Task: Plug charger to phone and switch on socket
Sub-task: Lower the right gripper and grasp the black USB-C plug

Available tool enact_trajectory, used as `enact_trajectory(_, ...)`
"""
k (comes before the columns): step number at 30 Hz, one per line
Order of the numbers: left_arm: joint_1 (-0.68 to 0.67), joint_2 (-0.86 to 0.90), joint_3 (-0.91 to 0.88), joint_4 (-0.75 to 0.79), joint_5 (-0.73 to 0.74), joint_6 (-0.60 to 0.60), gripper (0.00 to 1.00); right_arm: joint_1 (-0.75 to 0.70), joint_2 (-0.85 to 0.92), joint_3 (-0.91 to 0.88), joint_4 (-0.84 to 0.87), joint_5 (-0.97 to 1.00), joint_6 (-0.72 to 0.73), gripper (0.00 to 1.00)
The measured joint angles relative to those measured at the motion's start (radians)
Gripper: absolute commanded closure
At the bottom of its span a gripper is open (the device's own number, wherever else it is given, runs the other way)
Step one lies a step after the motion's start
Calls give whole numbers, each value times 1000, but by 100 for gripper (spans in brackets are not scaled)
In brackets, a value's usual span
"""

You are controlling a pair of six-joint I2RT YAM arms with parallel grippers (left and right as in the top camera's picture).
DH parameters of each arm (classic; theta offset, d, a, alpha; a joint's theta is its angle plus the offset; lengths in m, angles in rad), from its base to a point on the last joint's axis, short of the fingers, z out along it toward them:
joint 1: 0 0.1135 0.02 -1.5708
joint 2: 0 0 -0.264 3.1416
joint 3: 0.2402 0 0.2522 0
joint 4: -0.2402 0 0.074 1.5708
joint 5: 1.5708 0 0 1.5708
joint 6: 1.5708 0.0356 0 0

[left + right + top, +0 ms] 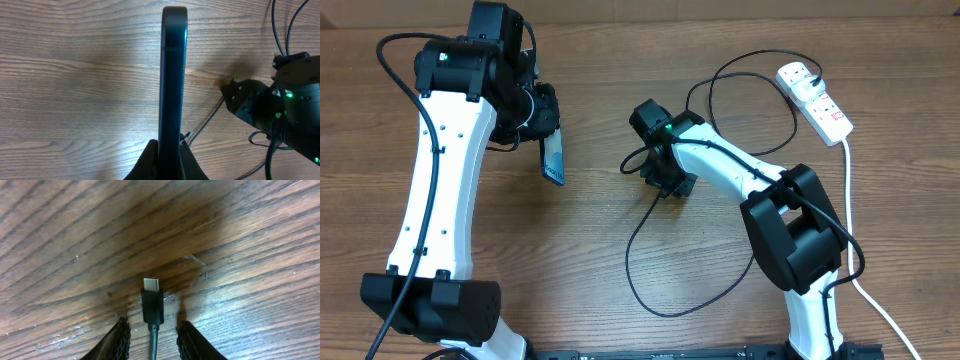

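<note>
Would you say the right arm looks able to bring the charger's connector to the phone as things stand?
Probably yes: the right gripper has the charger tip between its fingers, and only bare table separates it from the phone held by the left gripper.

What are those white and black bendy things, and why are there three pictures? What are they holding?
They are two robot arms on a wooden table. Each ends in a two-finger end effector. One picture looks down from above; the other two come from little cameras on the arms' wrists.

The left end effector is shut on the phone, gripping it by one end. From above you see it as a small blue slab.

In the right wrist picture, the right end effector has the charger, a thin black cable, running between its fingers, its connector tip just over the table. The fingers are not squeezing it yet.

The cable loops across the table to its white plug in the socket, a white power strip at the far right.
</note>
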Motion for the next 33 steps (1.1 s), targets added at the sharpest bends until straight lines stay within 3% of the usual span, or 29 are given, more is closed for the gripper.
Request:
enact_trajectory(12,0,0,0,0,0,0,95,0,13,6,-6,-8,14,78)
enact_trajectory(16,0,0,0,1,0,0,96,0,13,6,-5,-16,18,87)
enact_trajectory(33,0,0,0,3,0,0,96,0,13,6,0,-32,24,92)
